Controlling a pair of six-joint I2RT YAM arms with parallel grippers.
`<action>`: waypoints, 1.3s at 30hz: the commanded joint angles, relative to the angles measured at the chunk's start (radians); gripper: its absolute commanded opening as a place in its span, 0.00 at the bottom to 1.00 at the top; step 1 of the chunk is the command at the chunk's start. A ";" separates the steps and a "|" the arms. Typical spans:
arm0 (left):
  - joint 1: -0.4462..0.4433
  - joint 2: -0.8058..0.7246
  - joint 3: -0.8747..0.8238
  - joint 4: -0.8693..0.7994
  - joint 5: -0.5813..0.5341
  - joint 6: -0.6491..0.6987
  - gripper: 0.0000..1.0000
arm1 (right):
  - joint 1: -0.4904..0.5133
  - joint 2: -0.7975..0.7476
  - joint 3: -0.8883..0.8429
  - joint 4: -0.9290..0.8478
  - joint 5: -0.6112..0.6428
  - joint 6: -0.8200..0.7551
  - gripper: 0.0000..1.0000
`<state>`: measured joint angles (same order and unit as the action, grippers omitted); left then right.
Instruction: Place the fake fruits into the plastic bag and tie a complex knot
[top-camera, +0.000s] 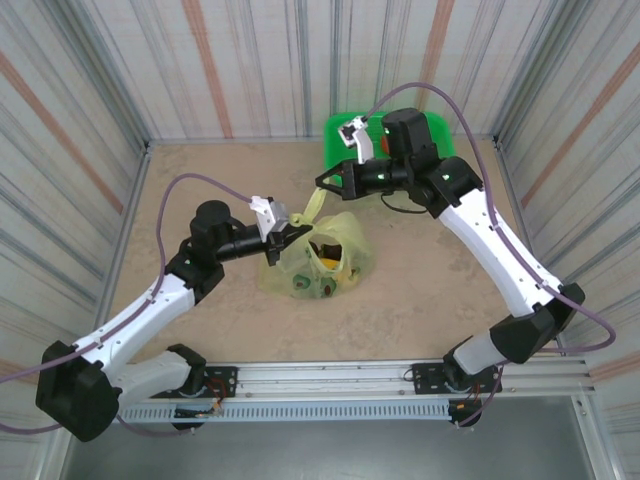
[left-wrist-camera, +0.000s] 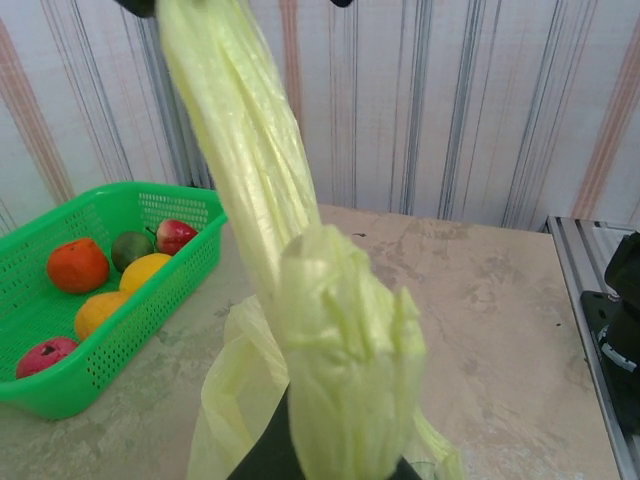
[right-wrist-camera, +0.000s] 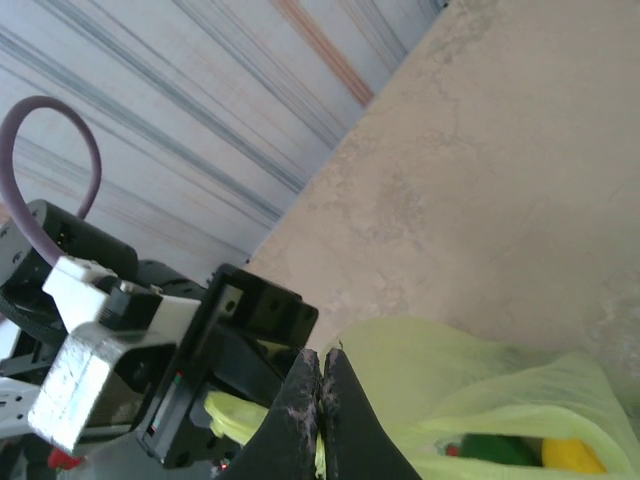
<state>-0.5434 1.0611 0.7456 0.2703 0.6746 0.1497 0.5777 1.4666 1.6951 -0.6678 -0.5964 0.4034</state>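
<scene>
Plastic bag (top-camera: 330, 255) centre of top view, fake fruits (right-wrist-camera: 570, 455) inside. Left gripper (top-camera: 292, 225) clamped on bunched handle (left-wrist-camera: 345, 360); right gripper (right-wrist-camera: 321, 365) pinched tight on handle strip (top-camera: 312, 203), taut toward upper right.

The plastic bag (left-wrist-camera: 345, 360) is seen as thin, translucent, crinkled film. The fake fruits (left-wrist-camera: 78, 265) are finished glossy, the green basket (left-wrist-camera: 170, 285) is moulded in perforated plastic, and the table (left-wrist-camera: 480, 300) is surfaced matt and stone-like.

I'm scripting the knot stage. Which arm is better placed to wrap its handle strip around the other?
Right, I'd judge. The right tool pinches a handle strip raised and stretched straight, free to swing across. The left tool clamps the bunched handle low beside the plastic bag, better as an anchor.
</scene>
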 joint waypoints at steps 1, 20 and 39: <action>0.012 0.001 -0.008 0.007 -0.026 -0.026 0.00 | -0.024 -0.077 -0.037 0.036 -0.010 -0.015 0.00; 0.057 0.021 -0.004 0.052 -0.032 -0.112 0.00 | 0.171 -0.247 -0.563 0.327 0.146 -0.128 0.00; 0.012 0.022 0.059 -0.102 -0.083 -0.104 0.15 | 0.223 -0.133 -0.639 0.598 0.507 -0.095 0.00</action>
<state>-0.5091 1.0885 0.7586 0.2344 0.6163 0.0269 0.8070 1.3228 1.0821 -0.1093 -0.1596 0.2844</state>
